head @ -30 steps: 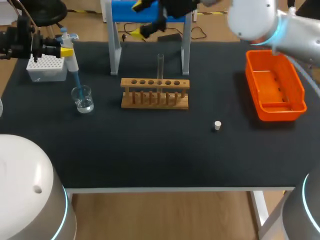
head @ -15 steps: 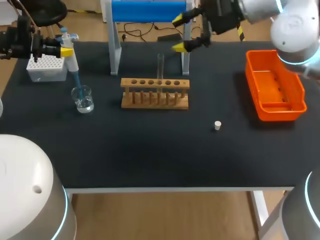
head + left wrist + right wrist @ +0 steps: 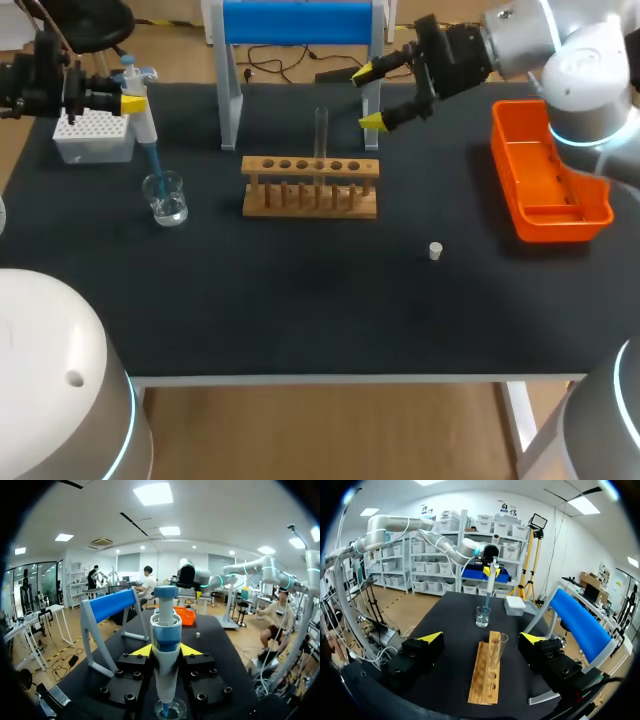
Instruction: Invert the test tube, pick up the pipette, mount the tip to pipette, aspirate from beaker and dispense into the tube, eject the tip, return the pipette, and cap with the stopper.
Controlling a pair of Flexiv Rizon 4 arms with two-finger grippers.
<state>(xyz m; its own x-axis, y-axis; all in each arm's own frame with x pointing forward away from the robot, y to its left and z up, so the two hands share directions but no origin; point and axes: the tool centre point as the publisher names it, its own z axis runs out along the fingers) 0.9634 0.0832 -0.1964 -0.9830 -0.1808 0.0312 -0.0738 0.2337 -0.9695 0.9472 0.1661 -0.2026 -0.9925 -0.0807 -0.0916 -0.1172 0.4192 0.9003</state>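
Over the worktop [image 3: 300,300] the right end effector [image 3: 367,97] has swung down and nearer, fingers apart. The test tube [image 3: 321,130] stands just ahead in its rack [image 3: 310,186]. The left end effector [image 3: 134,101] stays clamped on the pipette [image 3: 147,128], whose tip is in the beaker [image 3: 165,197].

rounded silver-white arms [image 3: 585,50] with glowing cyan joint rings; left gripper [image 3: 166,650] and right gripper [image 3: 481,637] black, blocky, screw-studded, yellow-tipped.

Before us we have a black table [image 3: 300,310]. On it we see a wooden rack [image 3: 310,187] at the middle, a beaker [image 3: 165,198] and white tip box [image 3: 92,140] to the left, an orange bin [image 3: 562,226] to the right, a white stopper [image 3: 435,250] nearer us, and a blue-topped stand [image 3: 232,110] behind.
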